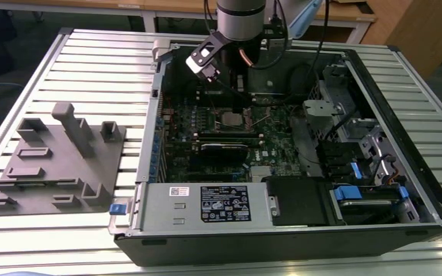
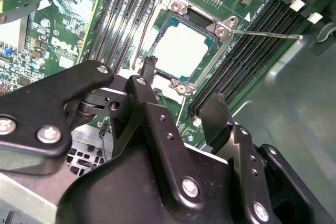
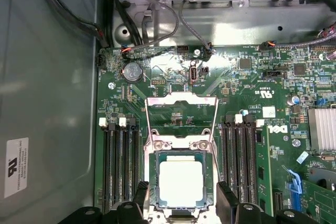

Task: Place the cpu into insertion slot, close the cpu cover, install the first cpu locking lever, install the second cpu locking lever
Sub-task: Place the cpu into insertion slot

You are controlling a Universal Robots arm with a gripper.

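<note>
The cpu (image 3: 181, 182) is seated in the insertion slot (image 3: 155, 179) on the green board (image 3: 173, 72). The cpu cover (image 3: 181, 99) is left open, clear of the chip. The gripper (image 3: 182, 190) is held over the slot with its fingers (image 2: 149, 93) spread and nothing pinched between them. Long black memory slots (image 3: 118, 166) are seen on both sides of the slot.

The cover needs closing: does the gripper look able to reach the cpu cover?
Probably yes: the gripper hangs over the cpu, jaws apart, and the cpu cover is flipped open beside it with nothing between.
</note>
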